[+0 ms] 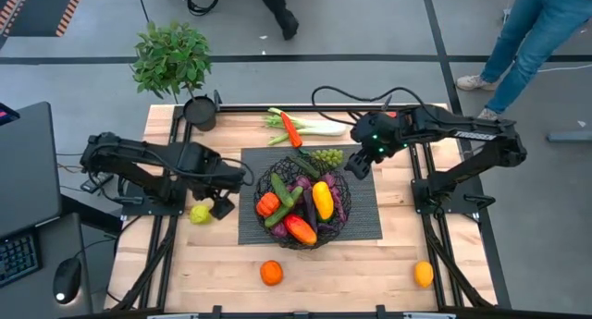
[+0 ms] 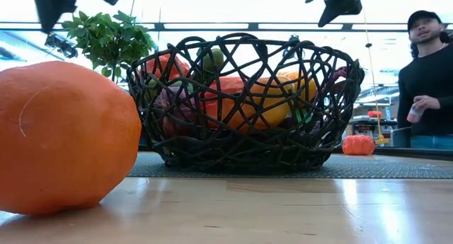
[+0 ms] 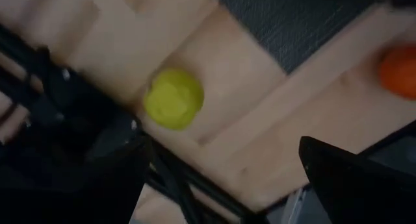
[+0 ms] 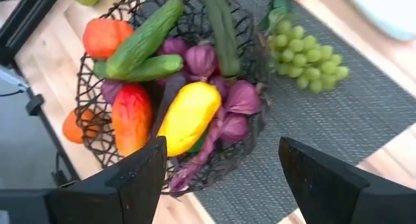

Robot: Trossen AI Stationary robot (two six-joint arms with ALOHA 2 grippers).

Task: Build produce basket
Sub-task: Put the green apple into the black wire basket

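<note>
The basket [image 1: 303, 203], a black wire bowl, stands on a dark mat [image 1: 361, 217] at the table's middle. It holds cucumbers [image 4: 144, 36], purple eggplants [image 4: 240, 97], a yellow fruit [image 4: 188, 113] and red-orange pieces [image 4: 131, 117]. Green grapes [image 4: 305, 55] lie on the mat by the basket's far right rim. A yellow-green lemon [image 1: 200, 213] rests on the wood left of the mat. My left gripper [image 1: 222, 201] hangs open above the table just right of the lemon [image 3: 173, 99], pointing down. My right gripper [image 1: 363, 164] hovers open, slanting down, over the mat right of the grapes.
A leek [image 1: 314, 127] and a red piece [image 1: 291, 130] lie at the far edge. Two oranges [image 1: 270, 273] [image 1: 424, 274] sit near the front edge. A potted plant [image 1: 176, 65] stands at the far left corner. A person [image 2: 428, 74] stands beyond the table.
</note>
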